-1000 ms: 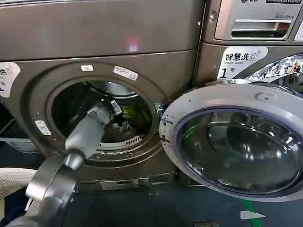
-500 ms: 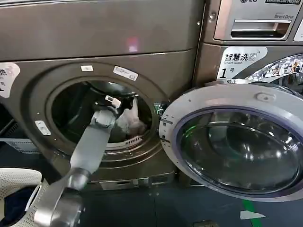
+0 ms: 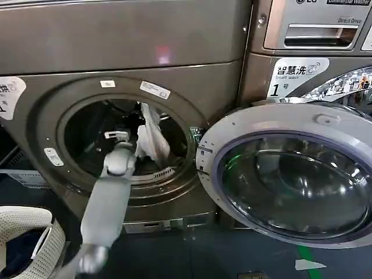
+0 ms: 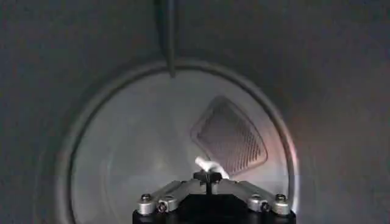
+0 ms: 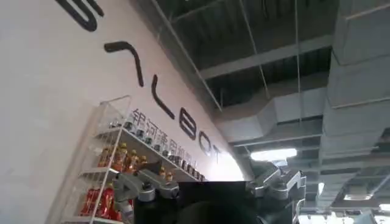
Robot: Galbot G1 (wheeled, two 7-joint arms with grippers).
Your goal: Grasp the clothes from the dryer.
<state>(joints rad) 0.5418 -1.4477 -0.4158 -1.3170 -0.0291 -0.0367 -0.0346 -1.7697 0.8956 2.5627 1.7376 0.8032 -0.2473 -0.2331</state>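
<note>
Clothes, here a pale, limp piece of white fabric (image 3: 152, 138), hang in soft folds from the left gripper (image 3: 141, 125) just inside the round mouth of the grey metal dryer (image 3: 116, 46). The gripper is pinched narrow on the cloth; in the left wrist view a small white tuft (image 4: 210, 166) shows between its metal fingertips. Behind it lies the smooth, dull steel back wall of the drum (image 4: 134, 158) with a dark perforated vent panel (image 4: 228, 137). The step in hand looks like the withdrawal: the garment is caught and lifted but has not yet cleared the dryer's opening. The next move likely calls for drawing the arm straight back out of the dryer without letting the trailing cloth snag on the ribbed rim (image 3: 154, 176). To the right of the dryer's mouth, its round glass-and-white-plastic door (image 3: 290, 174) stands swung open. Below and left of the dryer sits a white perforated plastic basket (image 3: 26, 224), a likely place for the cloth. The right gripper (image 5: 213, 189) is raised toward the ceiling, away from the dryer; whether it is wide or narrow I cannot tell.
</note>
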